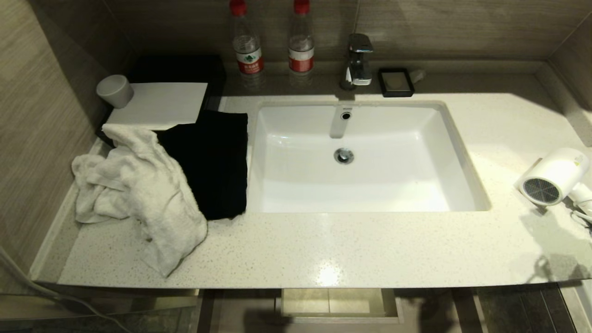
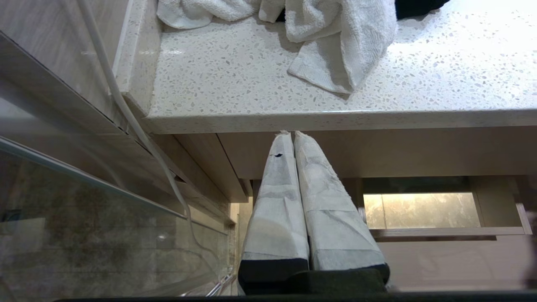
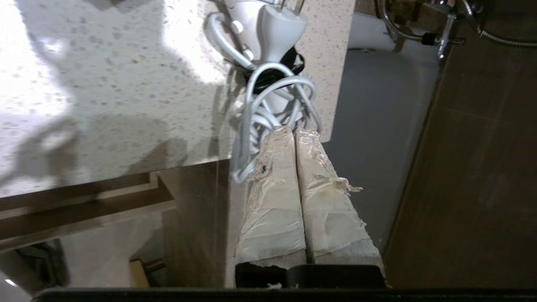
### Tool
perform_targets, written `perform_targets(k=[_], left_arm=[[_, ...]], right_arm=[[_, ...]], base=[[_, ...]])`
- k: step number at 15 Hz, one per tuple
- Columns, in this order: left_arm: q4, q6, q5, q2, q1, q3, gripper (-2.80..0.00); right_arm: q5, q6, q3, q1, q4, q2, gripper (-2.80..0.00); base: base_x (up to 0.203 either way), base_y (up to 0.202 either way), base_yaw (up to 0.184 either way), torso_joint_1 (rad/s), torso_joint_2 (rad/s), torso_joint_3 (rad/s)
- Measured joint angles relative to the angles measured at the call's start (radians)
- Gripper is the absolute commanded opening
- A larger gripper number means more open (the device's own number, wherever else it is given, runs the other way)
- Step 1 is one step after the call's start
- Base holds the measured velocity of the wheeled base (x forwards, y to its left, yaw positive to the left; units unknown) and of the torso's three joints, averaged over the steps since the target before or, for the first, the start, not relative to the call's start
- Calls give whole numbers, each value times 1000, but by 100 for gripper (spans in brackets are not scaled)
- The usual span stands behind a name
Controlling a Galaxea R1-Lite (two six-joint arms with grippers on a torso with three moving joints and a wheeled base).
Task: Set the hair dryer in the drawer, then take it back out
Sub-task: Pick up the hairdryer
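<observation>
White and compact, the hair dryer (image 1: 555, 176) lies at three o'clock on the speckled counter (image 1: 323, 249), grille toward the sink (image 1: 365, 157), its coiled cord (image 3: 268, 109) spilling over the edge. The right gripper (image 3: 293, 132) hangs just beside that coil, fingers pressed together on nothing. The left gripper (image 2: 292, 134), likewise clenched and empty, waits below the counter lip. The drawer (image 1: 340, 303) stands open at six o'clock. A grab at the loose cord alone could likely drag the dryer off the edge.
</observation>
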Motion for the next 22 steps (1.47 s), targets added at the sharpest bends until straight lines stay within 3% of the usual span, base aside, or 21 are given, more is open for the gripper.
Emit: perform_targets(k=[3, 4, 22], left_arm=[[0, 0, 0, 0, 0, 0, -280], [0, 0, 0, 0, 0, 0, -280], [0, 0, 0, 0, 0, 0, -280]], right_arm=[[69, -86, -13, -80, -58, 74, -280], [73, -87, -24, -94, -57, 97, 0], [286, -3, -132, -197, -53, 342, 0]], base=[[0, 0, 0, 0, 0, 0], [0, 0, 0, 0, 0, 0], [0, 0, 0, 0, 0, 0]])
